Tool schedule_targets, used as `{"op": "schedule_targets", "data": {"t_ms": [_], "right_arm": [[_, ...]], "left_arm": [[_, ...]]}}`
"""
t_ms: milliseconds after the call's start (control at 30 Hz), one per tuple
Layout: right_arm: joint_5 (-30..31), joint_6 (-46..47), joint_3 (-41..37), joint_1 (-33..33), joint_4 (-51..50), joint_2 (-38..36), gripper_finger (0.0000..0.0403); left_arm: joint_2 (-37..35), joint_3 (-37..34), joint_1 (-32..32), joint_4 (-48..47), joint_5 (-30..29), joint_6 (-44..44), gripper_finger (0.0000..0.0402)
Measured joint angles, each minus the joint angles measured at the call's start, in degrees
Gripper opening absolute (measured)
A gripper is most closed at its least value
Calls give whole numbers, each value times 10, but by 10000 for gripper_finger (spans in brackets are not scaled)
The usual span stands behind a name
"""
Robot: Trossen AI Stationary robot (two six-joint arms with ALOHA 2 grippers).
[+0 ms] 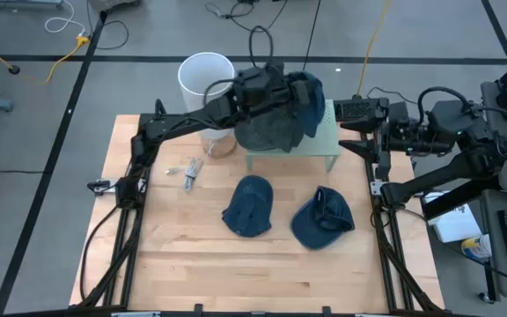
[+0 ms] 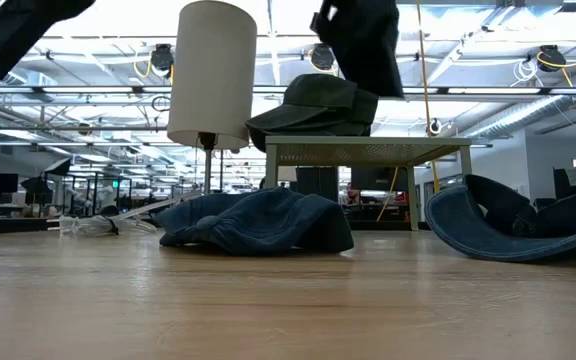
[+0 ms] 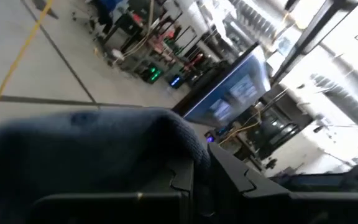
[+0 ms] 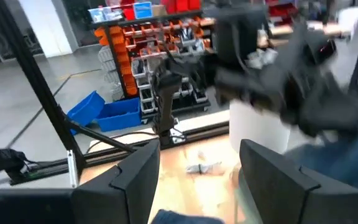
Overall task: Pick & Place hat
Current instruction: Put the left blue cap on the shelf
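Hat, blue denim cap, held above the green stand

Hat: blue denim cap (image 1: 308, 99) hangs from the left gripper (image 1: 282, 88), whose jaws are pinched nearly closed on the cloth, above the far right part of the small green stand (image 1: 324, 139). A dark grey cap (image 1: 267, 130) already lies on the stand, directly beneath and just beside the held one.

Handling, as judged: light, soft and floppy; crown collapses under a pinch, brim is the only stiffer part. Best taken at the brim or a fold of the crown. It will drape and swing, and may snag on the cap below.

Other stock: flattened blue cap (image 1: 249, 207) on the wooden table (image 1: 183, 255), in front of the stand; second blue cap (image 1: 321, 220) upturned, in front of the stand toward its right end. White cylindrical bin (image 1: 205, 84) just left of the stand; small clear plastic item (image 1: 189, 172) in front of the bin.

Room: the stand top is narrow and partly taken, with bare surface only at its right end. Table before the stand is open between and around the caps.

Right gripper (image 4: 197, 180): parked off the stand's right end, jaws partly apart, holding nothing.
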Motion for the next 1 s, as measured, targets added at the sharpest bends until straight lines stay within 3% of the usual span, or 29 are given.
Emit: {"op": "schedule_targets", "data": {"t_ms": [167,533,667,800,1000], "right_arm": [[-28,-50,0,0,23,-2,215],[-29,-75,0,0,22,-2,215],[-29,-88,0,0,21,-2,215],[-29,-103,0,0,21,-2,215],[-29,-120,0,0,21,-2,215]], "left_arm": [[25,0,5,2,29,3,27],[50,0,21,-52,59,45,27],[54,-1,31,-59,96,37,27],[57,0,30,-58,112,73,27],[57,0,30,-69,188,155,27]]}}
